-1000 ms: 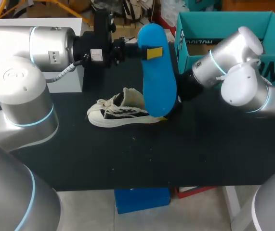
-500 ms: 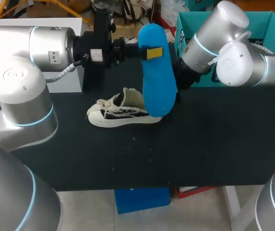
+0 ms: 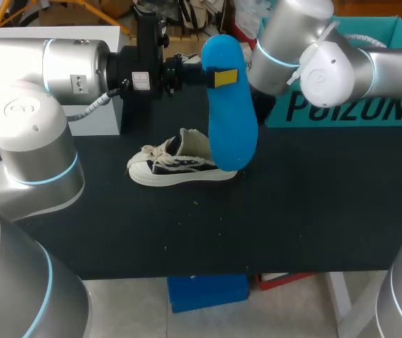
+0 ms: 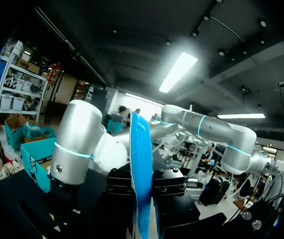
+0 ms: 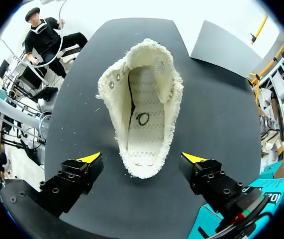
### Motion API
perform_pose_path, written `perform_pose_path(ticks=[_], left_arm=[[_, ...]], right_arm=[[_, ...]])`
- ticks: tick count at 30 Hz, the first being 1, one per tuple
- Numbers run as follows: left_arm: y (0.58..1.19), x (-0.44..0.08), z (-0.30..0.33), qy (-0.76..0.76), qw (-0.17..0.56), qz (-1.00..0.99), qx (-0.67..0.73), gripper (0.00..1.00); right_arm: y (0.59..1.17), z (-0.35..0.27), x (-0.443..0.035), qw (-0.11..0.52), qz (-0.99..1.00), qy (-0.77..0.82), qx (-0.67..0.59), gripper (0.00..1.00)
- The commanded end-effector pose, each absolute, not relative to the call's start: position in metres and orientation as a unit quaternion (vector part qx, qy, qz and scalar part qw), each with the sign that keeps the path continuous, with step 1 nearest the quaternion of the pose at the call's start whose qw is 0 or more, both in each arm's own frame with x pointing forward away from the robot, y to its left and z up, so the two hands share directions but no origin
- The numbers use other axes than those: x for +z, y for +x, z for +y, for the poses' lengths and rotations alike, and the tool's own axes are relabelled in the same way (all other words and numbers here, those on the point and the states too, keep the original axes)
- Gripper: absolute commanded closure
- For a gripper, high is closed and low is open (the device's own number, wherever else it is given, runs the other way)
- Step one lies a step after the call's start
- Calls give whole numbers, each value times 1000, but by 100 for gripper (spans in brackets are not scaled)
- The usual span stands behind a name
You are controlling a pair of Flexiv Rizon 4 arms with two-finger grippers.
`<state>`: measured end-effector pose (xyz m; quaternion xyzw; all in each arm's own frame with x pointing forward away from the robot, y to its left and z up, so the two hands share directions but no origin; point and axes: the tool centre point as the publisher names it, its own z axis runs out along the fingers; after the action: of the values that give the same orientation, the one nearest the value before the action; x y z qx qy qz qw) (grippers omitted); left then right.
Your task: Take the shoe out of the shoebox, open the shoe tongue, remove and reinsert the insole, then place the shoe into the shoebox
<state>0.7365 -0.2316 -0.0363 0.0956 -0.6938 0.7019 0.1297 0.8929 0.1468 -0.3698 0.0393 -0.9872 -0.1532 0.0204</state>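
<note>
Left gripper (image 4: 142,189) clamps insole (image 3: 230,120); shoe (image 5: 142,114) ahead of right gripper (image 5: 142,158)

Head: high behind, looking down on table (image 3: 292,225). Left wrist: level, sideways, edge-on close to insole (image 4: 141,169). Right wrist: straight down, close over shoe (image 5: 142,119). Shoe and insole shared with head.

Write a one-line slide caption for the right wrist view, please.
Open right tool hovers over the white shoe on the black table, looking straight into its opening.
</note>
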Motion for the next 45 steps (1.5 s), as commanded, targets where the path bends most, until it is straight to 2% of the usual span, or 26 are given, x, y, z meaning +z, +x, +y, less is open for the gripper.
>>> perform_pose_path(ticks=[1,11,23,34,45], left_arm=[[736,-37,-234,97,128,-693,703,100],[736,-37,-234,97,128,-693,703,100],[736,-37,-234,97,128,-693,703,100],[736,-37,-234,97,128,-693,703,100],[736,-37,-234,97,128,-693,703,100]], right_arm=[[896,152,-368,24,-994,43,-103,0],[897,161,-361,30,-997,63,-23,0],[893,164,-360,19,-998,57,-9,0],[892,163,-361,5,-998,50,-24,0],[891,156,-355,-47,-993,22,-105,0]])
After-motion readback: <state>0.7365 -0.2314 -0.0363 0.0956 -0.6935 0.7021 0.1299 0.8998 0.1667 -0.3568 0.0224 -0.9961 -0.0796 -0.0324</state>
